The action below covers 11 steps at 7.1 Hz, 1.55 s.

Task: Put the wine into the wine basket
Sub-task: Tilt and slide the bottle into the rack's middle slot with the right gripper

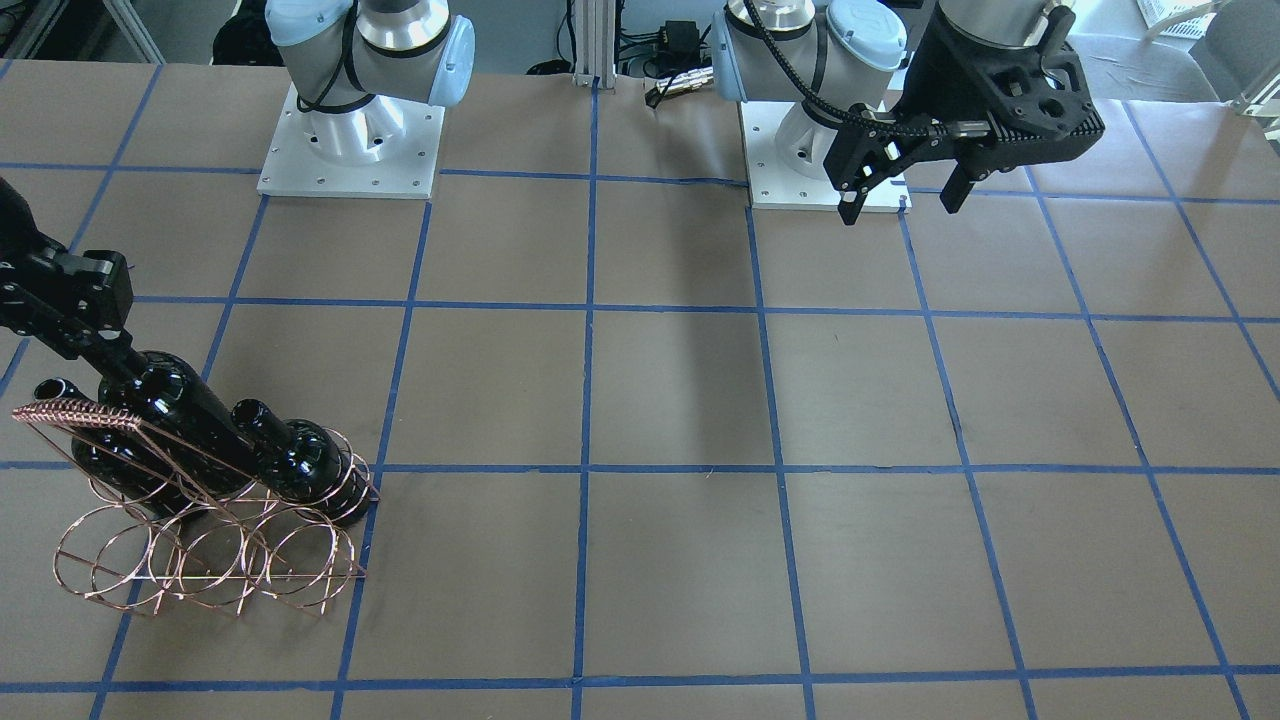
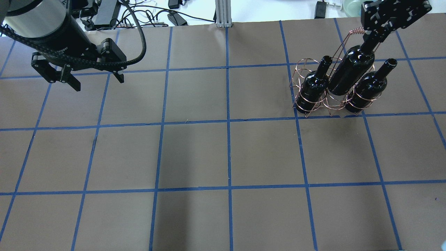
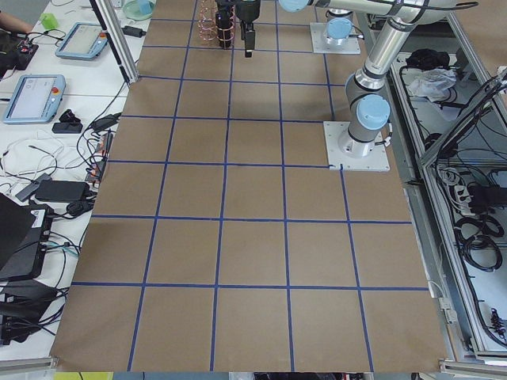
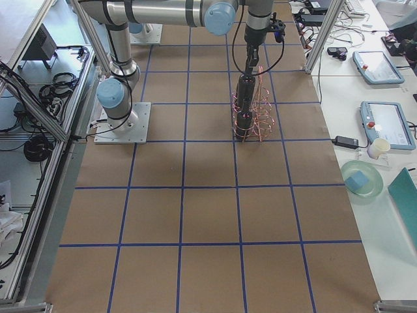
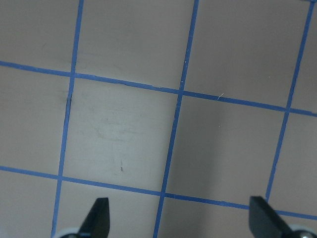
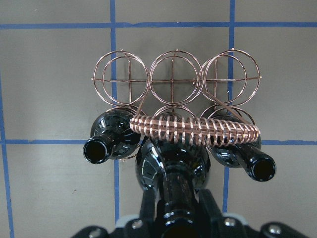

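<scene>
wine (image 2: 350,71) is in the middle ring of the wine basket (image 6: 198,129), far right of the worktop (image 2: 223,153), btwn two other bottles (image 2: 313,87). its long axis stands upright: base down in the rings, neck up toward the right hand (image 2: 371,37), which is clamped on the neck w/ the gripper pointing straight down. next move prob. slides it down that axis. left hand (image 2: 98,83) is spread wide, holding nothing, well apart on the left.
</scene>
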Available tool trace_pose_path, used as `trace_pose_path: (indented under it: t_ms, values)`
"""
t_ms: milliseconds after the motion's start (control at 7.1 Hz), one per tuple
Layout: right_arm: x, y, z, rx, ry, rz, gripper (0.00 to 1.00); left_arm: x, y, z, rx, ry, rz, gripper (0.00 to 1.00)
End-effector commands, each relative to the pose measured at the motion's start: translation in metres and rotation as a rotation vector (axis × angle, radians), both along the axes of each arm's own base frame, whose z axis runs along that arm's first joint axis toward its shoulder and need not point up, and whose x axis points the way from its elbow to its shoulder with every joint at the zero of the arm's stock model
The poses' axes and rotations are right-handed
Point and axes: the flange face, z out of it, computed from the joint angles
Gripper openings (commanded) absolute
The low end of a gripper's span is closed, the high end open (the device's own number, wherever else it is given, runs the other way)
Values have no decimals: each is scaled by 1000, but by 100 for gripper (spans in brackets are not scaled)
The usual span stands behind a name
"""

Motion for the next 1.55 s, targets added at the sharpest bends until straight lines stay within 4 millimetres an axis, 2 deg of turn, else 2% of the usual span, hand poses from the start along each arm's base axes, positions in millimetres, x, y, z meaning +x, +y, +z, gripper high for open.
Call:
trace_pose_path:
  t_ms: [0, 423, 564, 987, 1268, 1409]
  values:
    - [-3, -3, -7, 11, 10, 24, 30, 0, -1, -1, 2, 3, 0, 100]
    - [-3, -5, -8, 3, 11, 37, 30, 0, 0, -5, 10, 2, -2, 100]
    - [-4, -9, -16, 16, 4, 38, 30, 0, 2, -4, 8, 2, -2, 100]
    - [-7, -18, -59, 26, 16, 80, 31, -2, 4, -3, 5, 11, -3, 100]
    - [-8, -20, -63, 21, 21, 81, 32, -3, 6, -1, 2, 17, -4, 100]
    - [-7, -20, -62, 16, 19, 83, 37, -9, 7, 1, -4, 81, 9, 100]
